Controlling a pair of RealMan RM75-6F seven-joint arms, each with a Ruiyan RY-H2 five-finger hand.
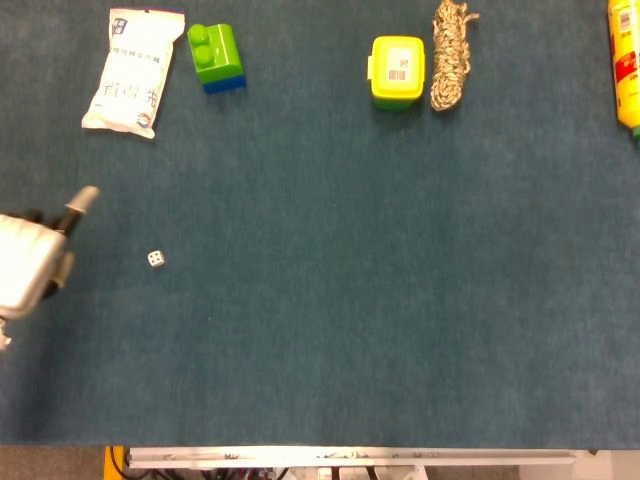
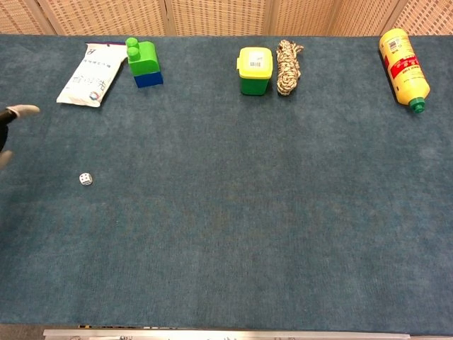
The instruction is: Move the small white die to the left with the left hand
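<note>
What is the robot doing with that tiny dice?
The robot's left hand is at the far left edge of the blue table and holds nothing. The small white die lies by itself on the cloth, a little to the right of the hand, with a clear gap between them. Along the back sit a white packet, a green and blue block, a yellow-green box, a coil of rope and a yellow bottle. The right hand isn't in view.
</note>
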